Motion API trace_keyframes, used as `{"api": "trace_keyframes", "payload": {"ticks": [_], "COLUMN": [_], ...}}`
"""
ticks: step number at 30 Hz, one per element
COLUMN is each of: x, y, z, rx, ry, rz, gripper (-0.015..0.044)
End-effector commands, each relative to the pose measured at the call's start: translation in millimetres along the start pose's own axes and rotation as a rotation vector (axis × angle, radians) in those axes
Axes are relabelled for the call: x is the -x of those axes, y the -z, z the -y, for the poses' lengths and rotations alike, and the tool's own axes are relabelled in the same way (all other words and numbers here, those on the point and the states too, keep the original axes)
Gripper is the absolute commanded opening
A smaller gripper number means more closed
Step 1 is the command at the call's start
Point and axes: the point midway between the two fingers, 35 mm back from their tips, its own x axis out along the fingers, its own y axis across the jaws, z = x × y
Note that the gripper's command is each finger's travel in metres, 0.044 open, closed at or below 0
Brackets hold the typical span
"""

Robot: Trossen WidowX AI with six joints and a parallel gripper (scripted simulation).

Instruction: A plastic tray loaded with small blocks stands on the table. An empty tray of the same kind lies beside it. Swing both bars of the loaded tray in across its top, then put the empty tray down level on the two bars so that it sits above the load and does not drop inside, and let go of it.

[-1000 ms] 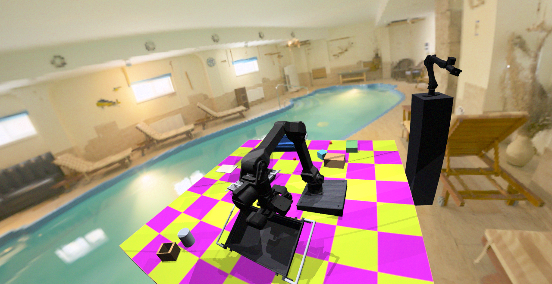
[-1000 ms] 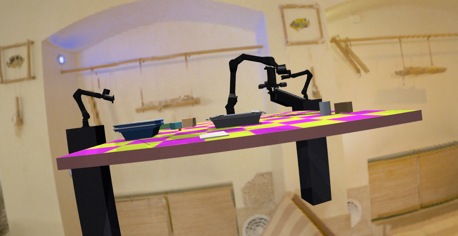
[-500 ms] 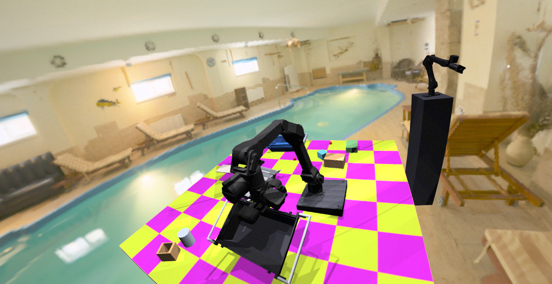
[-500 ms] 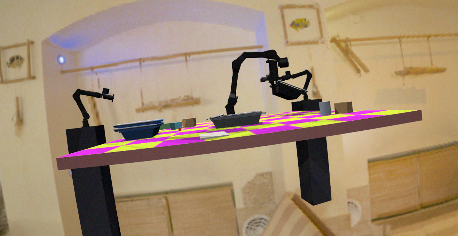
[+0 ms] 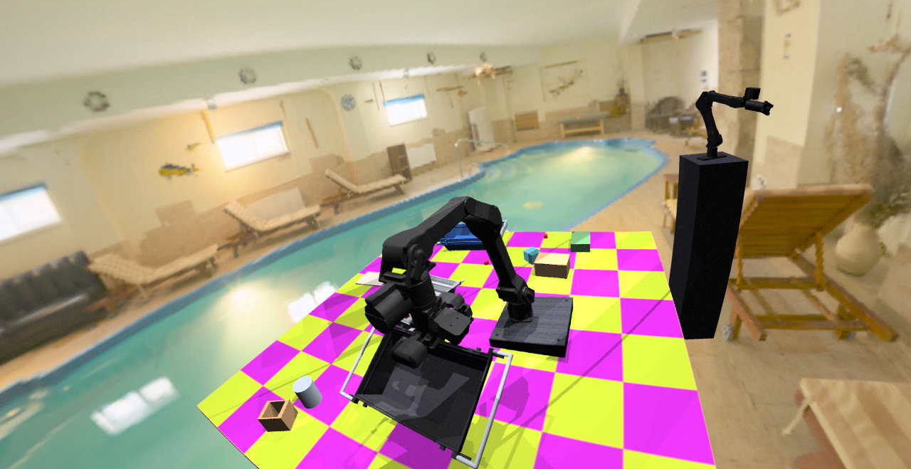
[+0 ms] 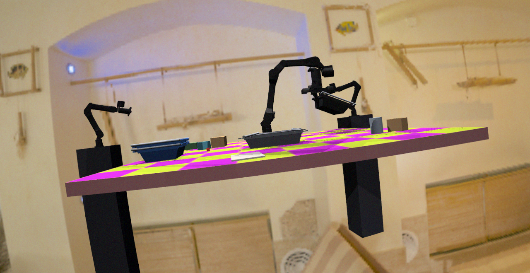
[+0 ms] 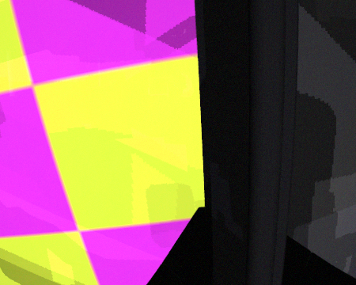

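Observation:
My gripper (image 5: 413,346) is shut on the rim of the empty dark tray (image 5: 425,395) and holds it well above the table, tilted, with its far end hanging lower. The tray's wire bars stick out at both ends. In the exterior view the gripper (image 6: 316,95) carries the tray (image 6: 333,103) high over the table's right half. The wrist view shows the tray's dark rim (image 7: 263,138) over the checkered top. The loaded grey tray (image 6: 273,138) stands on the table; in the top view the arm hides most of it (image 5: 445,283). I cannot tell how its bars lie.
A blue tray (image 5: 461,237) stands at the back. A brown box (image 5: 551,265), a teal cube (image 5: 529,254) and a green block (image 5: 579,241) lie behind the robot's base (image 5: 534,324). A grey cylinder (image 5: 307,391) and an open box (image 5: 277,415) sit front left. A white plate (image 6: 247,155) lies at the left edge.

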Motion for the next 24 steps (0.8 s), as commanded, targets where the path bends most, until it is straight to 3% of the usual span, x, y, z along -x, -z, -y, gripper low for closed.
{"api": "trace_keyframes", "payload": {"ticks": [1, 12, 24], "x": [5.4, 5.4, 4.7], "y": [0.7, 1.4, 44.4], "z": [3.1, 3.0, -7.3], "rx": [-0.007, -0.01, -0.178], "ry": [0.022, 0.022, 0.021], "rz": [-0.003, -0.003, 0.0], "gripper": [0.0, 0.0, 0.0]}}
